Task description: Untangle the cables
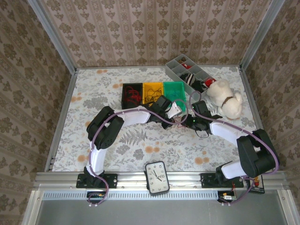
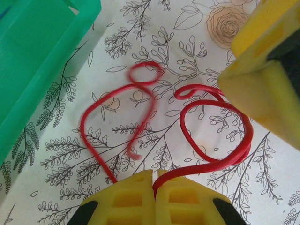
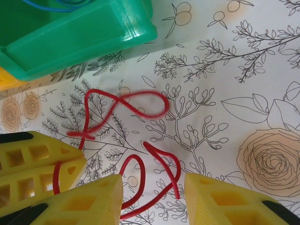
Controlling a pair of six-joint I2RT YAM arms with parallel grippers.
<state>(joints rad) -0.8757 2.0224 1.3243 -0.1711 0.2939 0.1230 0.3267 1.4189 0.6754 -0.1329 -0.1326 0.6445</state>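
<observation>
Red cable (image 2: 211, 164) (2 loops) clamped in left gripper (image 2: 153, 187); right gripper (image 3: 152, 199) agape.

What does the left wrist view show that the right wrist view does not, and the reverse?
Left wrist: a close look at the left hand shut on the red cable. Right wrist: the right hand open over that cable, and a blue cable in the green bin. Both: the red cable's loops, the green bin and the flowered cloth.
</observation>
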